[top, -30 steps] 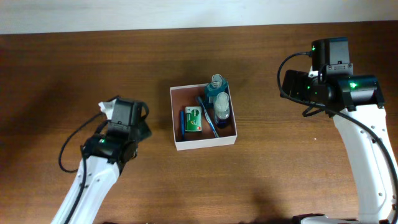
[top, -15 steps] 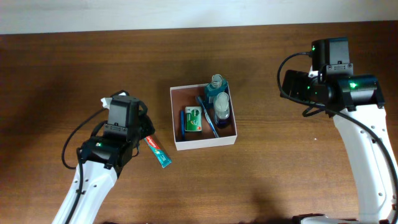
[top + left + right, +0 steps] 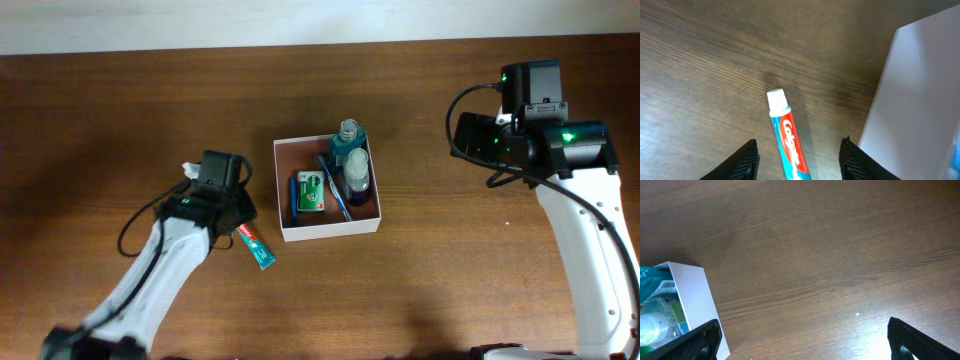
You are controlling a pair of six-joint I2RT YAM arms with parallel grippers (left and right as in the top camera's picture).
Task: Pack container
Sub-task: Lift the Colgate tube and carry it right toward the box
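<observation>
Overhead, the container (image 3: 330, 231) sits near the middle of the wooden table (image 3: 120, 100). It is a square, shallow, open-topped box with thin white walls and a reddish-brown floor with a thin blue item lying along its left side. Inside it lie a flat green packet (image 3: 311, 192), a blue toothbrush (image 3: 333, 188) slanting just to the packet's right, and two small bottles (image 3: 358, 172) against the right wall, one behind the other. A toothpaste tube (image 3: 255, 245) lies on the table just off the container's front left corner, apart from the wall. It is red, white and teal, and set at a slant. The left wrist view shows the left gripper (image 3: 799, 161) with its fingers about half open, one either side of the tube. The tube's white cap points away from the camera, and neither finger visibly touches it. The container's plain white outer wall (image 3: 915, 90) rises close on the right of that view. The right gripper (image 3: 807, 345) is held well off to the right of the container, its fingers wide apart and gripping nothing, with bare wood below. The box's white corner (image 3: 695, 300) and some of its contents show at the left edge of that view.
</observation>
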